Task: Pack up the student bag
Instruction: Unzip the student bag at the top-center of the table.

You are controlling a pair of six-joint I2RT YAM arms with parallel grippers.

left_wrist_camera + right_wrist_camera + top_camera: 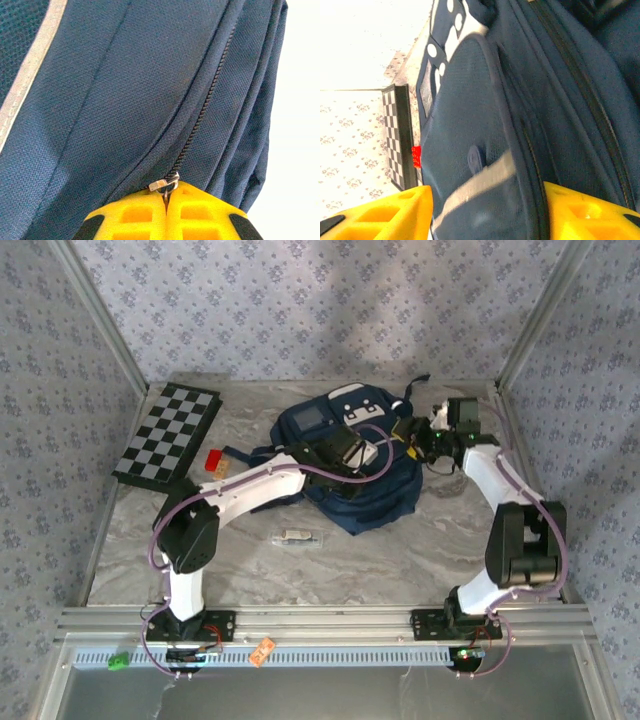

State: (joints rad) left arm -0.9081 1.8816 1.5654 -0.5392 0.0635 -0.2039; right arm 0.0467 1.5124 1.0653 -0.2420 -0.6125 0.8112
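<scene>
— On the far middle of the table I have the student bag (305,425); my left arm (260,485) covers its centre.
— Any writing?
— Too blurred to read; I only make out white patches (350,393).
— Pincers?
— Left gripper (166,202) is pinched tight on the zipper pull (162,185). Right gripper (487,210) stands parted, bag fabric between its fingers (395,212); contact I can't tell.
</scene>
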